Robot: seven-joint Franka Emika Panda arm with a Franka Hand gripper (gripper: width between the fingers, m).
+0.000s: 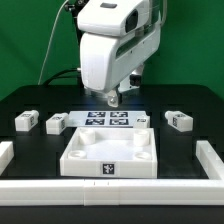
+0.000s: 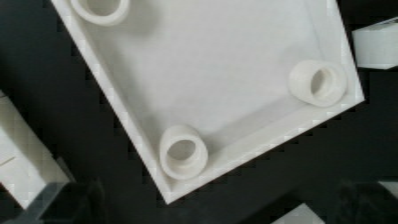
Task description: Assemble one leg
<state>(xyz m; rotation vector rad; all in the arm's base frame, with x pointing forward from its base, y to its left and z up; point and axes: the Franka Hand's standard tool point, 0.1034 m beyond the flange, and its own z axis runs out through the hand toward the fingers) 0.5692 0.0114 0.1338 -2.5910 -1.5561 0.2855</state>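
Several legs lie on the black table in the exterior view: two at its left [image 1: 26, 121] [image 1: 56, 124] and one at its right [image 1: 178, 120]. My gripper [image 1: 112, 98] hangs above the marker board [image 1: 107, 118], behind the large white tray-like piece [image 1: 110, 152], and touches nothing. In the wrist view that tray piece [image 2: 196, 80] fills the frame with three round corner holes, one of them close to the jaws [image 2: 187, 150]. My gripper [image 2: 199, 205] shows only as dark blurred fingers set wide apart, with nothing between them. A white block shows at the frame's edge [image 2: 377, 45].
White rails border the table at the front [image 1: 110, 190], the exterior view's left [image 1: 5, 150] and right [image 1: 210, 155]. A small white part [image 1: 146, 118] lies beside the marker board. A white strip [image 2: 15, 135] shows at the wrist view's edge.
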